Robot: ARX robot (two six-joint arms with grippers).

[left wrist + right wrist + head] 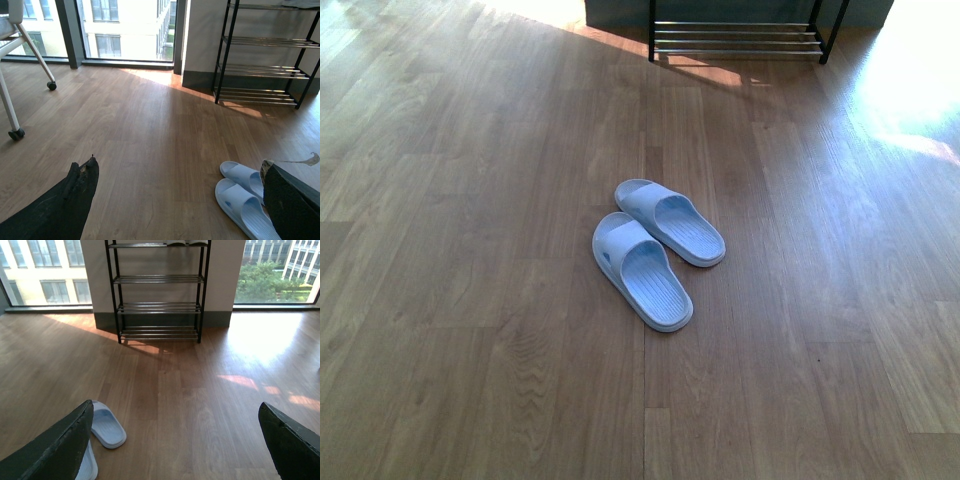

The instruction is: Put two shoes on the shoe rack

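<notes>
Two pale blue open-toe slides lie soles down on the wood floor [470, 300], side by side and parallel. The nearer slide [642, 272] sits just beside the farther slide [672, 222]. Both toes point away and slightly left. The shoe rack [158, 305], a black frame with chrome rail tiers, stands upright against the wall [220, 275], well apart from the slides.

Wood plank floor [470, 330] spreads before me; sunlight patches [920, 80] glare at one o'clock, tall windows [50, 270] flank a pale wall [92, 280] at twelve o'clock.
</notes>
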